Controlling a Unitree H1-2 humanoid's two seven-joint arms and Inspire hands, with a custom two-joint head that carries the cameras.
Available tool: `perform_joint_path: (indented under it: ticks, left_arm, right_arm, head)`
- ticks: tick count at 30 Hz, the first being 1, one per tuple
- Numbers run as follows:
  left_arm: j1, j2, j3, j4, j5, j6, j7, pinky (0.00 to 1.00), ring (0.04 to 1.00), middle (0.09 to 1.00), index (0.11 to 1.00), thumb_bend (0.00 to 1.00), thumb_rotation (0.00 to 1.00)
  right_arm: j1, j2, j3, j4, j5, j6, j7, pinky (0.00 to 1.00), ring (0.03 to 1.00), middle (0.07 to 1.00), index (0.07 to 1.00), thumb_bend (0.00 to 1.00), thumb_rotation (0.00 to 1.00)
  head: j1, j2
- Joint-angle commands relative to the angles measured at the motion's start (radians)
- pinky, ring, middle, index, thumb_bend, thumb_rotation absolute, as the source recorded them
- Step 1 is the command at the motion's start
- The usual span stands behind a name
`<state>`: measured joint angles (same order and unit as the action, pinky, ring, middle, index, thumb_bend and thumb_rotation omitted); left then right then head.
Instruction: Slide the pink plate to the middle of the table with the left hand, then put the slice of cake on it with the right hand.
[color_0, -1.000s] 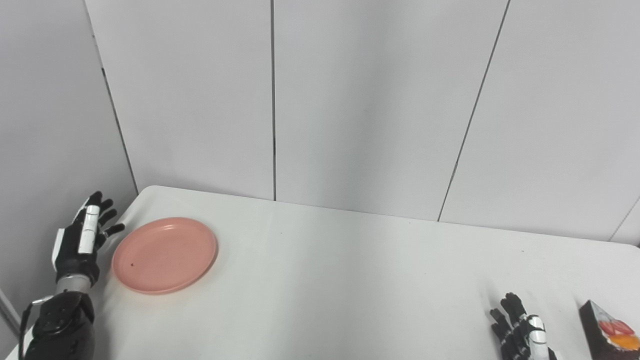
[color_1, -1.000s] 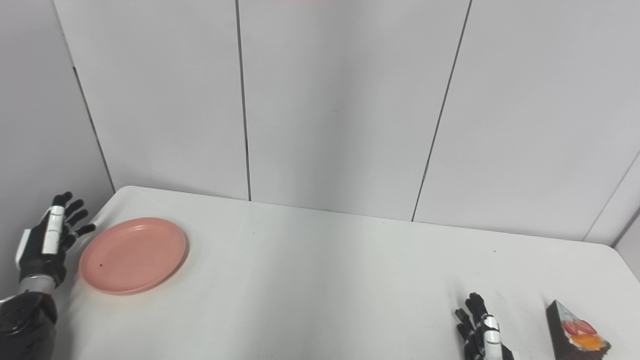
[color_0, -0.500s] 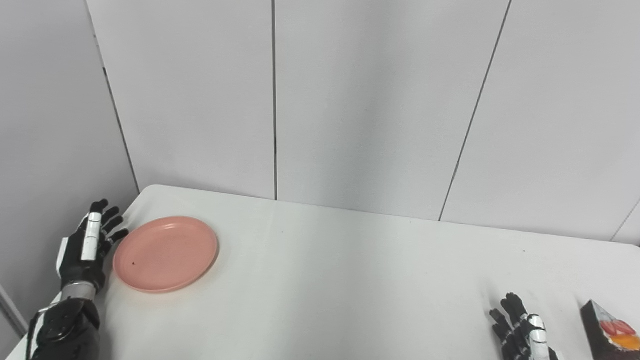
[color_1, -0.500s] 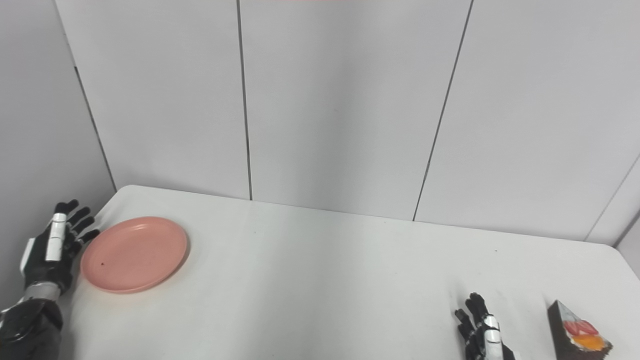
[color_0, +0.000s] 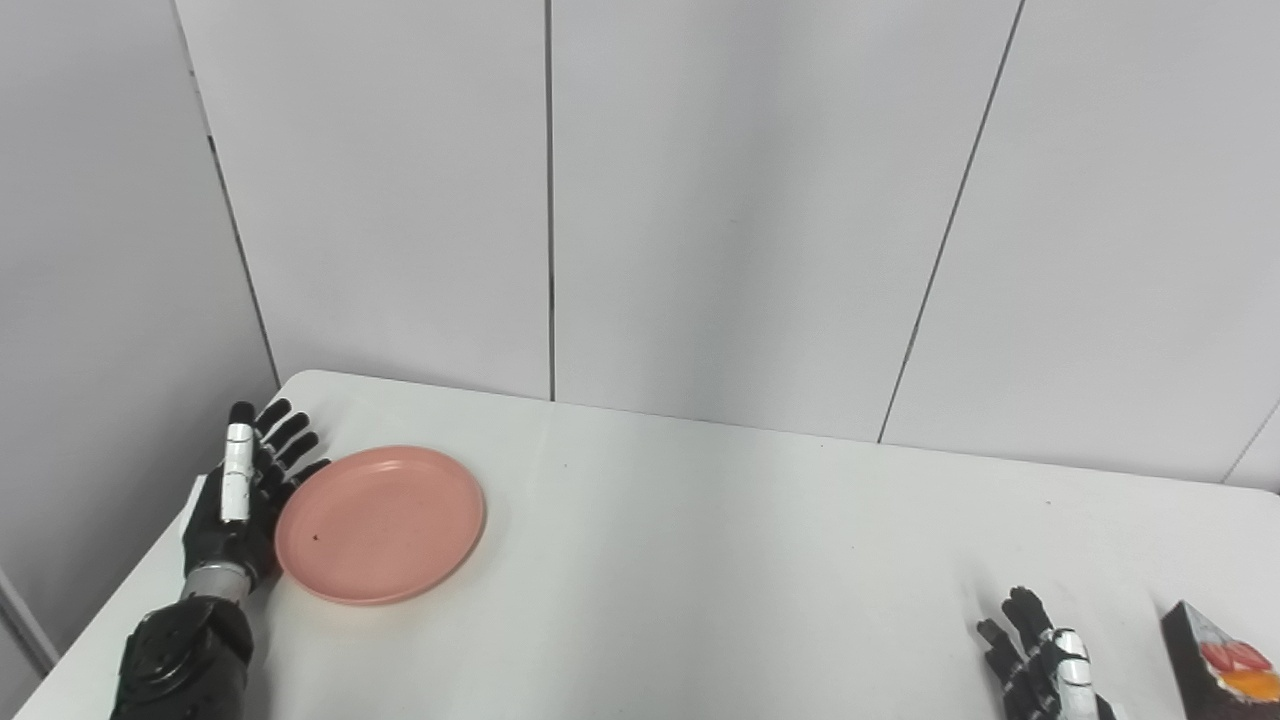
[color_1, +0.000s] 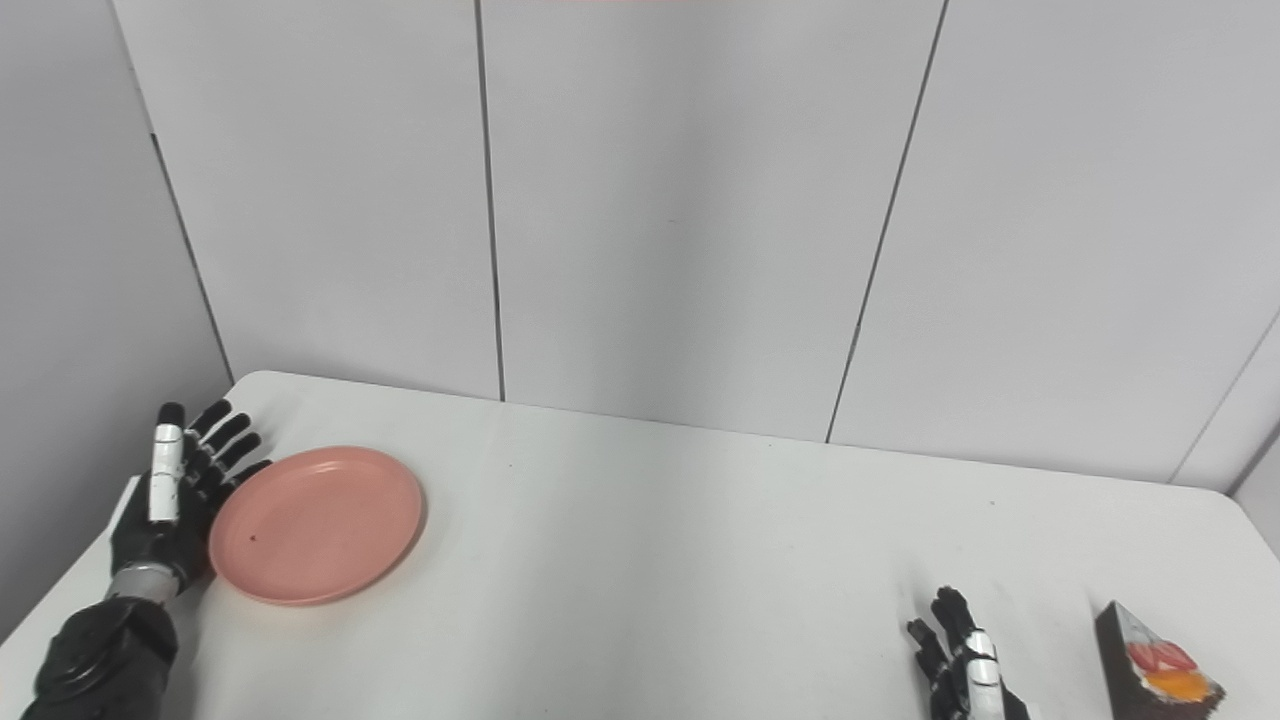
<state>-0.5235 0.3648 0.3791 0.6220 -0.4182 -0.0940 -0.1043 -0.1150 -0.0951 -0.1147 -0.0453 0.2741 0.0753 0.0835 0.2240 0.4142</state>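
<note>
Since a second ago the left hand (color_0: 238, 505) has come in from off the table's left edge and now stands on edge against the left rim of the plate (color_0: 381, 524), and the plate has slid a little to the right with it, though it lies well short of the table's middle.

That hand is black, hard-shelled and glossy, with a white strip down the back of one finger; it is flat and open, fingers (color_0: 285, 440) straight, spread a little and pointing away toward the wall, holding nothing. Its palm side appears to touch the plate's rim.

The plate is round, shallow and salmon pink, matt and smooth like plastic, with a low raised lip and one small dark speck left of its centre.

The table (color_0: 720, 560) is white with a faint pebbled sheen and a rounded far-left corner; behind it stand flat grey wall panels (color_0: 740, 200) split by thin dark seams.

At the bottom right the right hand (color_1: 965, 672) lies low near the front edge, black and white too, partly cut off by the frame, fingers extended and apart, empty.

Just to its right, not touching it, stands the cake (color_1: 1150, 668): a dark brown wedge with a white top and red and orange fruit pieces.
</note>
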Motion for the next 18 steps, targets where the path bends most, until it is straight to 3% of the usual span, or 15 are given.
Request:
perform_joint_path:
  ticks: [1,9,18]
  left_arm:
    - [-0.013,0.012,-0.007,-0.035,0.008,0.002,-0.009,0.72,0.870,0.866,0.840,0.87,0.87]
    - [-0.010,-0.009,-0.022,-0.056,0.003,0.026,-0.013,0.76,0.884,0.876,0.831,0.90,0.83]
    - [-0.016,-0.056,-0.091,-0.082,0.075,0.031,0.008,0.69,0.846,0.821,0.816,0.85,0.90]
  right_arm:
    - [0.008,-0.004,0.003,-0.020,-0.005,0.030,0.000,1.00,0.919,0.964,0.934,0.67,0.95]
    - [0.009,-0.002,0.007,-0.018,-0.010,0.030,0.001,1.00,0.918,0.968,0.938,0.69,0.93]
    - [0.010,-0.001,0.010,-0.019,-0.011,0.025,0.006,1.00,0.924,0.966,0.946,0.66,0.95]
  head:
    - [-0.002,0.001]
    - [-0.010,0.005]
    - [-0.025,0.012]
